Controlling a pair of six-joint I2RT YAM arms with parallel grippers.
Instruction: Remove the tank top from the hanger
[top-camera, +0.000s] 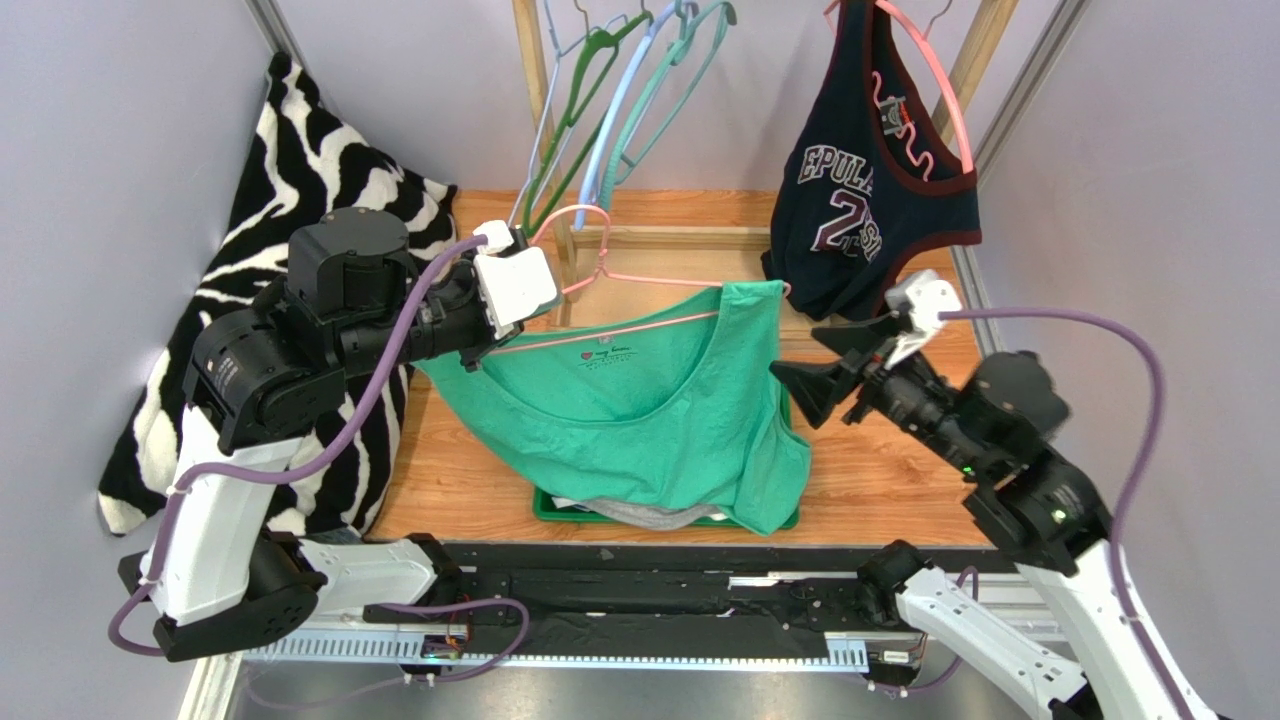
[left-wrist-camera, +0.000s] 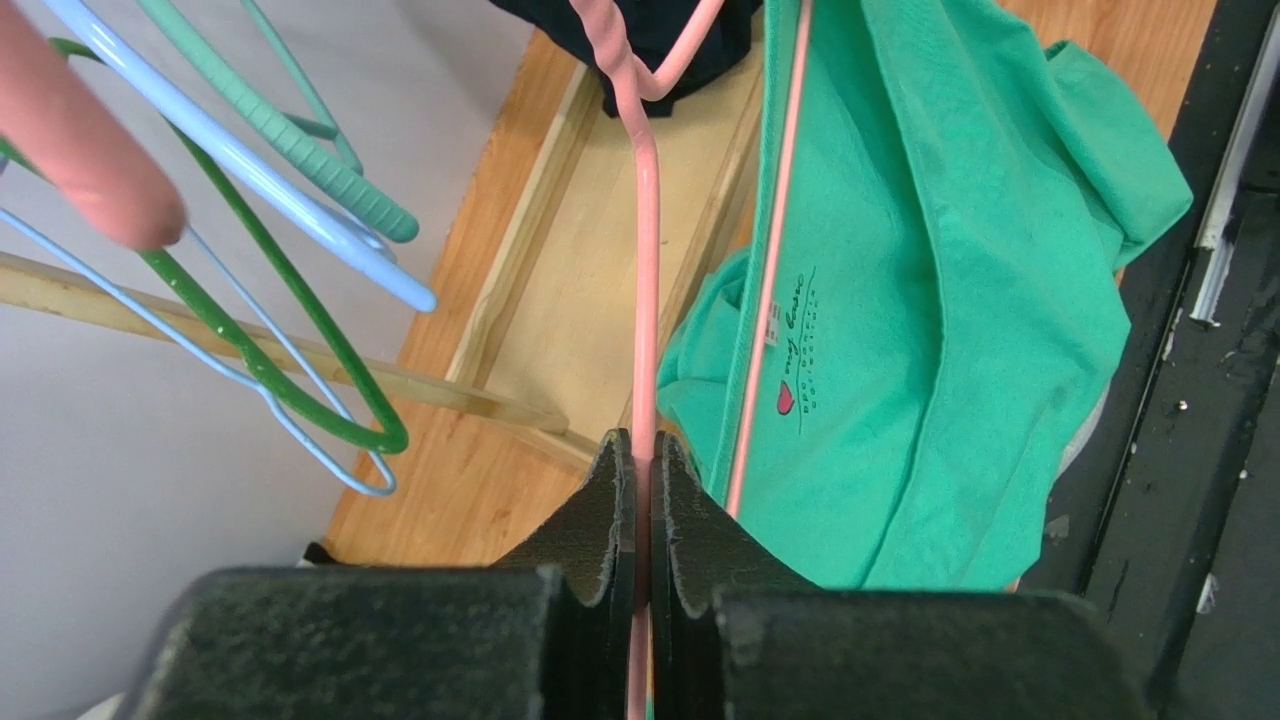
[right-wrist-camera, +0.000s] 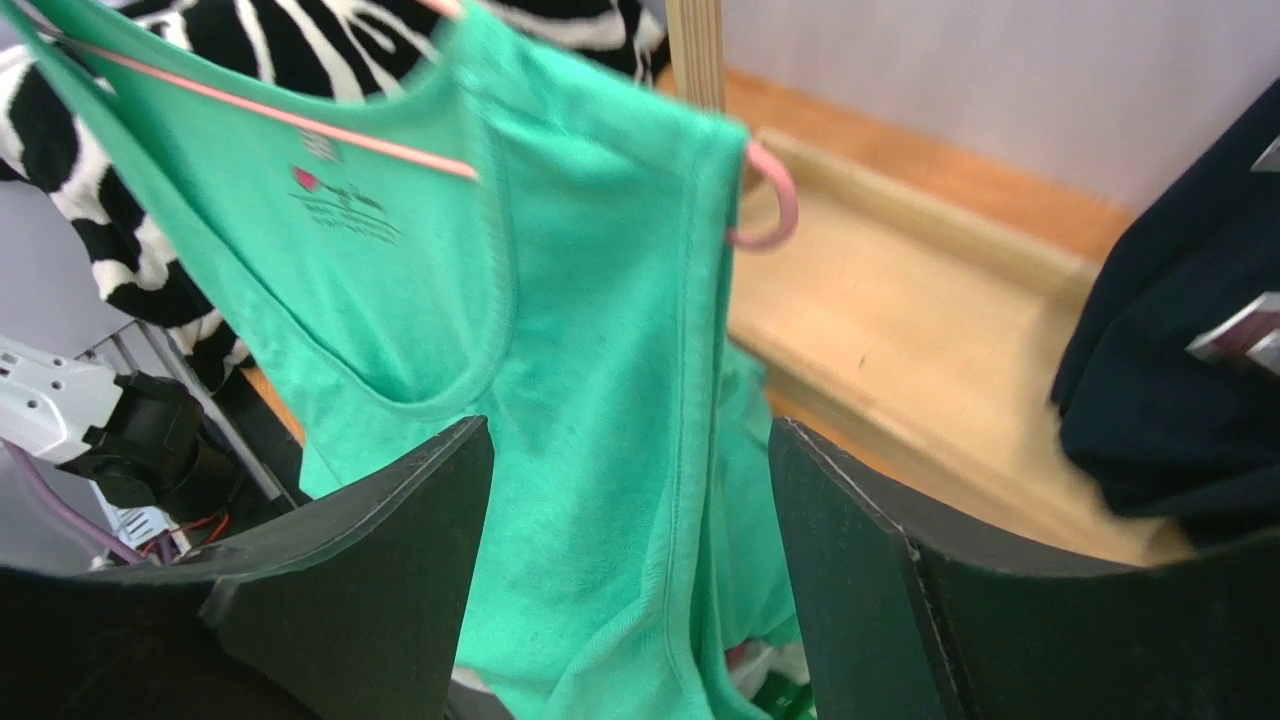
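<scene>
Your left end effector (left-wrist-camera: 643, 458) clamps the hanger (left-wrist-camera: 645, 270). Your right end effector (right-wrist-camera: 624, 450) gapes empty beside the tank top (right-wrist-camera: 586, 345). Pinch its strap (right-wrist-camera: 703, 195) and pull it clear.

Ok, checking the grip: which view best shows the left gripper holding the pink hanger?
Left wrist: the left gripper is shut on the pink hanger, close up. Top external shows it small; right wrist shows the hanger's far end, no grip.

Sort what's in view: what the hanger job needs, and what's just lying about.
In the job: green tank top, pink hanger, left gripper shut on the hanger, right gripper open beside the top.
Not in the job: navy jersey, zebra-print cloth, spare hangers.
</scene>
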